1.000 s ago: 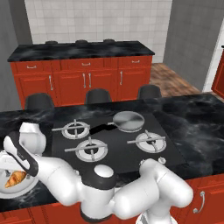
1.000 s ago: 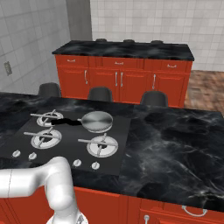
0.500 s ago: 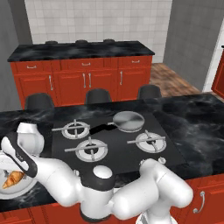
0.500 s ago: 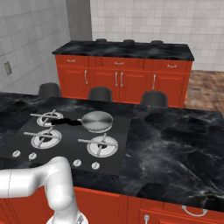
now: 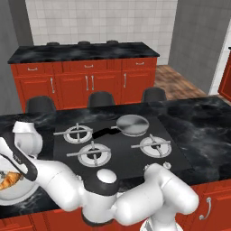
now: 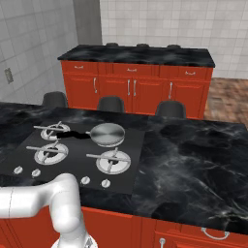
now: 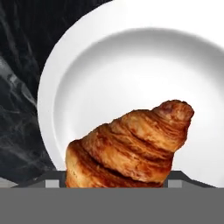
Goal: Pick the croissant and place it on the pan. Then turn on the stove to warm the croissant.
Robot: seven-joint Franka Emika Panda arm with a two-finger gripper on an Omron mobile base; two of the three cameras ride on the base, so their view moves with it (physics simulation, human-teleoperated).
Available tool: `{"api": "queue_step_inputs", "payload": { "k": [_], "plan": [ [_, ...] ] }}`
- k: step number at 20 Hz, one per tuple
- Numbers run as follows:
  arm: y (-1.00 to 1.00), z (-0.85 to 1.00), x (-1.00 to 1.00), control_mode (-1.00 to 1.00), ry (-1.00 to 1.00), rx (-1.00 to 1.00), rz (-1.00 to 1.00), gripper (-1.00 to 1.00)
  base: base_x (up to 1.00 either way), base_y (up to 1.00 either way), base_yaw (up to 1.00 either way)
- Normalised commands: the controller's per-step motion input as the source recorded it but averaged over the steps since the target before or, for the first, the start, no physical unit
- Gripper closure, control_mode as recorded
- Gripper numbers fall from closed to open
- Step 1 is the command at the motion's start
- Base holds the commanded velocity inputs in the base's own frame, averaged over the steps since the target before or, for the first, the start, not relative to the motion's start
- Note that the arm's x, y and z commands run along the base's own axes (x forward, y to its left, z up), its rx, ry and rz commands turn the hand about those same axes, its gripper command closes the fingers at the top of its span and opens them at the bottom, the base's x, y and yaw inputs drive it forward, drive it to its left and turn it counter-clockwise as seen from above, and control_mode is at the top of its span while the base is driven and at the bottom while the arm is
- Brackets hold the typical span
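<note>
I have the white arm swung far out to my left, with the dark two-finger gripper (image 5: 10, 173) down over the round white plate (image 5: 18, 195) at the left edge of the black marble counter (image 5: 198, 122). The small golden-orange crescent croissant (image 7: 131, 146) is between the fingers, being lifted just off that plate; in my hand view it sits right at the bottom, between the finger tips, with the plate's shallow white bowl spread out beyond it. From the left base view I see one end of the pastry poking out beside the hand. The jaws are gripping the croissant, though the tips are hidden at the frame's edge.

The small round grey metal pan (image 5: 131, 124) with its long black handle rests on the far right burner of the flat black four-burner stove (image 6: 72, 155), well apart from the plate. Small silver knobs (image 6: 85, 180) line the stove's front edge.
</note>
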Motion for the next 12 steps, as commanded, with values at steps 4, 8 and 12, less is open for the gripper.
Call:
{"api": "queue_step_inputs", "payload": {
  "k": [4,8,12],
  "plan": [
    [-0.01,1.00,0.00,-1.00,-0.23,0.00,0.00,1.00,0.00,0.00,0.00],
    [-0.16,1.00,0.00,-1.00,-0.12,0.00,0.00,1.00,0.00,0.00,0.00],
    [-0.33,0.79,0.00,-1.00,-0.07,0.00,0.00,1.00,0.00,0.00,0.00]
  ]
}}
